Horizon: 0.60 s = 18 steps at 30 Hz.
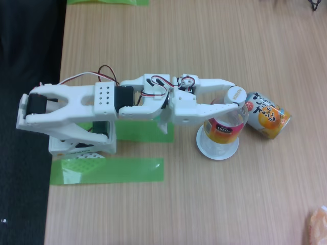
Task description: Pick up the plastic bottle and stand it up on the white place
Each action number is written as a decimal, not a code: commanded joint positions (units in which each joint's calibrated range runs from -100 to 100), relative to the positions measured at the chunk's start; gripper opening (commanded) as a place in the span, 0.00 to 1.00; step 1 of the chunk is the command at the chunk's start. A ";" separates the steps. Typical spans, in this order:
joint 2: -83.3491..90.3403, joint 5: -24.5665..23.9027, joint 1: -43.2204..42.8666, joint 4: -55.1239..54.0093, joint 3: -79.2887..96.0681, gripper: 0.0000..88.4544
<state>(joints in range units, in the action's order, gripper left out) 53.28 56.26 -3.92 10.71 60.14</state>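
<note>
Along the lower left of the fixed view a strip of green tape (107, 171) lies flat on the wooden table (204, 214), and at the lower right edge a pale orange scrap (318, 224) pokes into the frame, too blurred to identify. Just above the tape stands the base of the white arm (102, 99), which stretches from the left side toward the right of centre, red and black wires looping over its joints; a second patch of green tape (140, 131) shows beneath it. Right of centre the white place (217, 150) rests on the table, and the plastic bottle (225, 127) stands on it, seen from above so its label band and cap are visible. The gripper (237, 99) reaches over the bottle's top with its fingers on either side of the cap; I cannot tell whether they squeeze it. Just to the right, touching or nearly touching the bottle, an orange-printed can (266, 116) lies on its side.
</note>
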 commanded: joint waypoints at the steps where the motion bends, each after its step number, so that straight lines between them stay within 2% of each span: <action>1: -0.15 -0.29 -0.23 -0.40 -0.25 0.20; 6: -0.15 -0.29 -0.23 -0.40 -0.25 0.20; 13: -0.15 -0.29 -0.23 -0.40 -0.25 0.29; 18: -0.15 -0.29 -0.23 -0.40 -0.25 0.30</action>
<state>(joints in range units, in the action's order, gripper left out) 53.11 56.20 -3.92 10.71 60.14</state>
